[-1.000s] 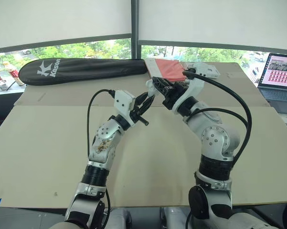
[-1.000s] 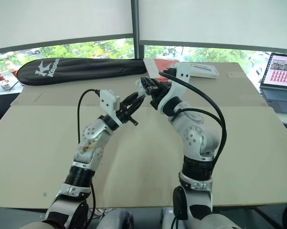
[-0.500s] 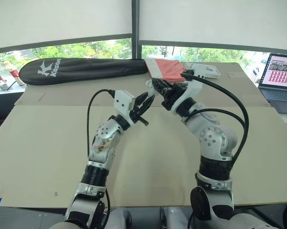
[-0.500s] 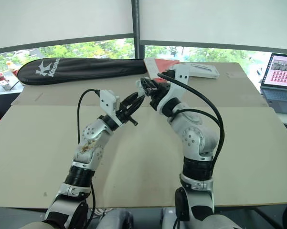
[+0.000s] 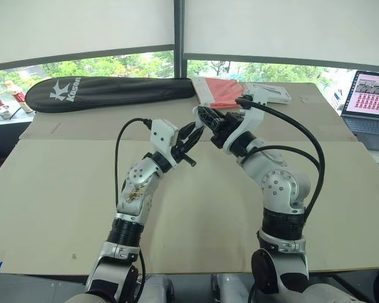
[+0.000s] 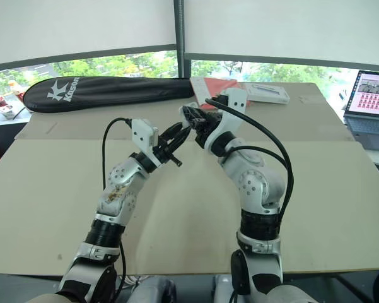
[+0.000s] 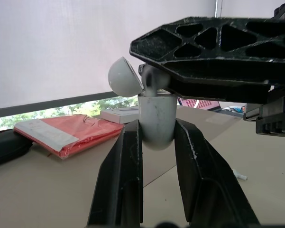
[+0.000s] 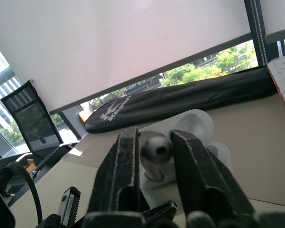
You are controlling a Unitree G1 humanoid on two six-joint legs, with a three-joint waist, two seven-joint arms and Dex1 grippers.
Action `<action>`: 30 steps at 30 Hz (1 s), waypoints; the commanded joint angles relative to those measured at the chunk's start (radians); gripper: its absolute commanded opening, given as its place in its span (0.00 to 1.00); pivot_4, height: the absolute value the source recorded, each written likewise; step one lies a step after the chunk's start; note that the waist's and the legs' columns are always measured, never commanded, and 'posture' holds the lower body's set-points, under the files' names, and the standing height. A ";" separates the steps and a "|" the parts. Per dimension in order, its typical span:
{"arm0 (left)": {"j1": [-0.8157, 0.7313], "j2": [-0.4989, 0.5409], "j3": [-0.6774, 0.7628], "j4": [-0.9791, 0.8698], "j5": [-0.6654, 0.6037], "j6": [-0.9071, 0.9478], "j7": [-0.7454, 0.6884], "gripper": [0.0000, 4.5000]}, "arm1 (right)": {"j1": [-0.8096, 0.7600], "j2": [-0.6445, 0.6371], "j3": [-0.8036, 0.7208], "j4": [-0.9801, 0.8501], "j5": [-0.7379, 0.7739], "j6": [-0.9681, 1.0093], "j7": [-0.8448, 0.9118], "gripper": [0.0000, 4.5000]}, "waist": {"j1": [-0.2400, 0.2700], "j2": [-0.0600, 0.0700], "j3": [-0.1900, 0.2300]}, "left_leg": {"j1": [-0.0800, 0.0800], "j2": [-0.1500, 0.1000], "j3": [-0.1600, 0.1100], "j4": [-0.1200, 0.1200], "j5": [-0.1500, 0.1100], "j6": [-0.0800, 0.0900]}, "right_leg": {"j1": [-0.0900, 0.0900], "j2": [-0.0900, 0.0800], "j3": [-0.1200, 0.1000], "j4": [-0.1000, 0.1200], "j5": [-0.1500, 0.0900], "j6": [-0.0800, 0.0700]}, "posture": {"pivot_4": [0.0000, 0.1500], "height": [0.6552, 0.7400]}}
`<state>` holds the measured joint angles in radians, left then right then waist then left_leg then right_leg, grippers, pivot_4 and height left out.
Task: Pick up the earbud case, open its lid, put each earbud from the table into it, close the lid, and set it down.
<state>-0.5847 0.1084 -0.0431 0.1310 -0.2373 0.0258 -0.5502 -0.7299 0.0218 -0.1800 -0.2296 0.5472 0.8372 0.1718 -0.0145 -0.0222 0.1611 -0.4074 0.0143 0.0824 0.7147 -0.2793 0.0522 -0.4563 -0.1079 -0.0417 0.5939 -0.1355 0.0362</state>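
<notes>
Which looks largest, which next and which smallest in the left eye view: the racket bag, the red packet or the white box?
Largest: racket bag, by far.
Next: red packet.
Smallest: white box.
All three lie about equally far from the camera, so nearness hardly affects the order.

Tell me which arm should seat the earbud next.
Right. The right gripper holds the earbud at the mouth of the open case, which the left gripper clamps.
</notes>
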 commanded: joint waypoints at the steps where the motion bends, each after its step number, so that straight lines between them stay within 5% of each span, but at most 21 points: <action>1: -0.023 -0.005 -0.002 -0.050 -0.015 -0.019 -0.007 0.10 | -0.002 -0.005 -0.012 -0.013 0.024 -0.011 -0.017 0.46 | 0.000 0.000 0.000 | 0.000 0.000 0.000 0.000 0.000 0.000 | 0.000 0.000 0.000 0.000 0.000 0.000 | 1.00 1.00; 11: 0.005 0.013 0.009 -0.046 -0.012 -0.020 -0.013 0.10 | -0.068 -0.108 -0.173 -0.014 0.161 -0.018 -0.012 0.46 | 0.002 0.000 0.000 | -0.001 0.000 0.000 0.000 0.000 0.000 | 0.000 0.000 0.000 0.000 0.000 0.000 | 1.00 1.00; 20: 0.049 0.065 0.032 -0.056 -0.008 -0.017 -0.008 0.10 | 0.199 -0.629 0.042 0.123 -0.122 -0.168 0.312 0.46 | 0.002 0.000 0.000 | 0.000 0.000 0.002 0.000 -0.001 0.002 | 0.000 -0.001 0.002 -0.002 -0.001 0.001 | 1.00 1.00; 30: 0.045 0.075 0.023 -0.062 -0.006 -0.012 -0.013 0.10 | 0.183 -0.657 0.122 0.511 -0.310 -0.438 0.419 0.46 | 0.001 0.000 0.000 | 0.002 0.000 0.003 0.000 -0.001 0.002 | 0.001 0.001 0.004 -0.007 -0.001 0.001 | 1.00 1.00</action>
<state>-0.5297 0.1822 -0.0223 0.1197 -0.2373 0.0256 -0.5613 -0.5205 -0.6302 -0.0499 0.2654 0.2548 0.4531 0.5764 -0.0131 -0.0227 0.1616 -0.4061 0.0141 0.0855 0.7145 -0.2804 0.0541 -0.4557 -0.1075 -0.0376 0.5872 -0.1367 0.0375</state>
